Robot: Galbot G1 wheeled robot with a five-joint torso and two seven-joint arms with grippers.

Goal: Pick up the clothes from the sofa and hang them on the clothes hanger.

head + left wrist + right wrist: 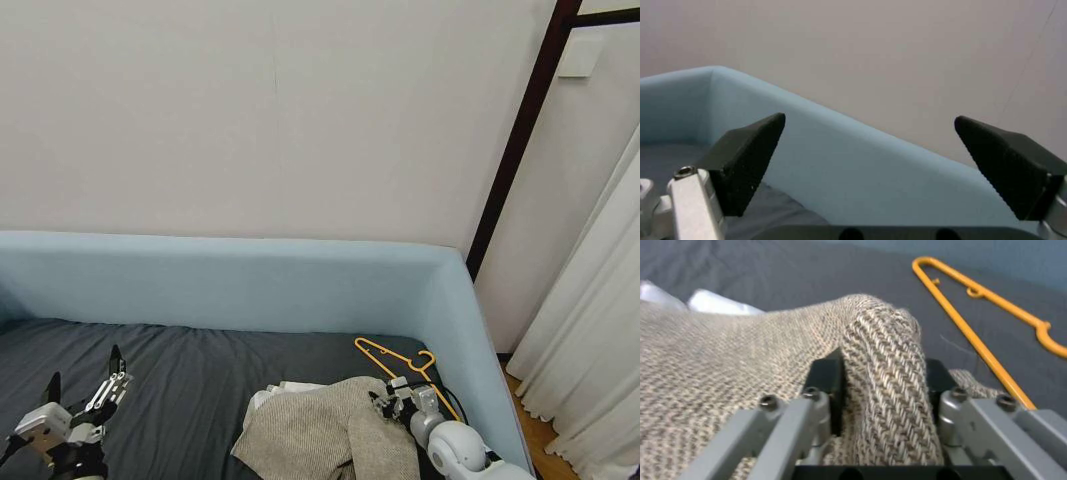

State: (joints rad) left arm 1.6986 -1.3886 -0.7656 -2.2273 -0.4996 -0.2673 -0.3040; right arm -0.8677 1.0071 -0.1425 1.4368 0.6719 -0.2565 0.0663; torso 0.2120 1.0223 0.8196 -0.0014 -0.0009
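The right gripper has its jaws closing on a raised fold of the knitted beige sweater, the ridge of fabric standing up between the two pads. The rest of the sweater spreads away from those jaws in a loose heap on the sofa seat, on the side toward the other arm. A white garment peeks out from under the heap's far edge. Just beyond the jaws, on their outer side, the orange hanger lies flat on the dark seat cushion, near the sofa's pale blue side arm and apart from the sweater. The left gripper hovers above the seat well apart from the sweater, its jaws spread wide with nothing between them. Past them rises the sofa's blue backrest and, behind it, the plain wall.
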